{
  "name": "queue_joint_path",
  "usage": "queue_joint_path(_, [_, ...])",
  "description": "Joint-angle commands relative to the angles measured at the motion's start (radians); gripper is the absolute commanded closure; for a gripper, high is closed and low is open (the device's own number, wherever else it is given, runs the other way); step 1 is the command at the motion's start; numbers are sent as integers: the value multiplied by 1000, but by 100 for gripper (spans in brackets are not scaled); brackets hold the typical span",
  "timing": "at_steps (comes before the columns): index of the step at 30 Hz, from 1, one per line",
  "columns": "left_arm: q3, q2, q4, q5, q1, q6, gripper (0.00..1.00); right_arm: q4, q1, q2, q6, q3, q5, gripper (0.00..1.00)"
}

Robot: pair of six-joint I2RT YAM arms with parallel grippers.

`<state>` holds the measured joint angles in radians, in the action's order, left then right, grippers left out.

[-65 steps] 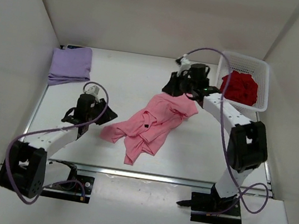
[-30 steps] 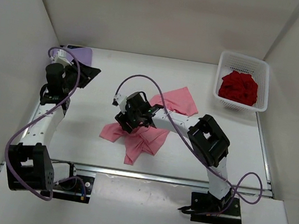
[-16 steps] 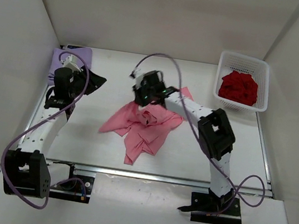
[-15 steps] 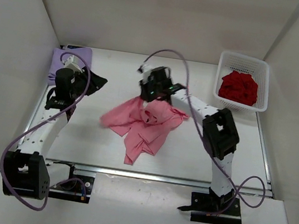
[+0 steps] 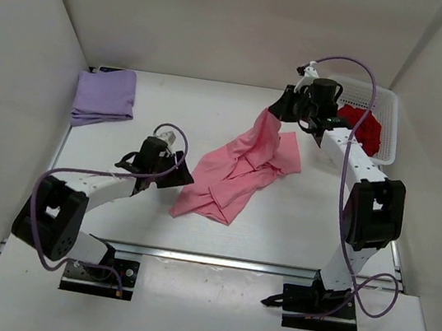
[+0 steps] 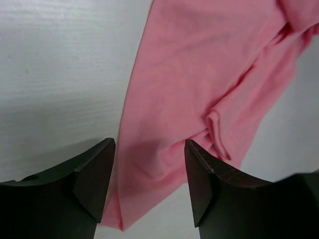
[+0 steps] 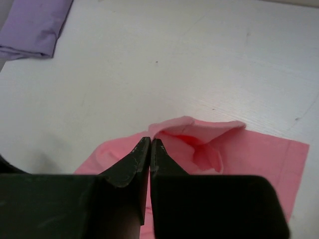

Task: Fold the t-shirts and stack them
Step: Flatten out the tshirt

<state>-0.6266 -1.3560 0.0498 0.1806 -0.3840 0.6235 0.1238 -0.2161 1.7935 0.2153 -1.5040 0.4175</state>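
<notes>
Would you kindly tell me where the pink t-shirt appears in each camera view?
Top external: pink t-shirt at table centre, one end up at the right gripper.
Left wrist: pink t-shirt fills the upper right.
Right wrist: pink t-shirt lies low, centre-right.
Shared landmark: lavender t-shirt, far left in top external, upper-left corner in right wrist; absent from left wrist.

Your left gripper [image 6: 149, 144] has its jaws apart, with 2 dark fingers [image 6: 92, 177] at the bottom of the frame. Between and beyond them you see the pink t-shirt [image 6: 199, 64], creased, lying on the white table [image 6: 50, 74]. Its left edge runs diagonally from top centre down toward the left finger. A small rolled fold sits just above the right finger. Bare table shows at left and at lower right. Whether the fingers touch the cloth, you can't tell.
</notes>
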Motion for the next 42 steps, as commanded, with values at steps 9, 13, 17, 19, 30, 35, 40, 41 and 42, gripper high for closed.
queue_joint_path(9, [94,54,74,-113,-44,-53,16,-72,0,3,38,-1,86,100])
queue_joint_path(13, [55,-44,71,-86,-90,-74,38,-92,4,-2,61,-2,112,100])
queue_joint_path(17, [16,-136,53,-99,-102,-71,67,-93,6,-16,61,-7,112,100])
queue_joint_path(19, [7,-132,24,-63,-67,-54,93,-89,0,-23,53,-7,109,100])
queue_joint_path(30, [-467,75,129,82,149,-15,100,57,-89,-290,-17,-145,-69,100])
queue_joint_path(35, [-646,219,177,50,278,-48,100,129,-244,-485,-128,-194,-294,100])
queue_joint_path(40, [-882,308,283,-73,283,-137,100,149,-545,-609,-286,-280,-570,100])
queue_joint_path(41, [-928,314,307,-85,283,-152,100,154,-628,-609,-336,-301,-645,100])
queue_joint_path(42, [-950,316,326,-102,275,-157,100,169,-669,-605,-358,-346,-716,99])
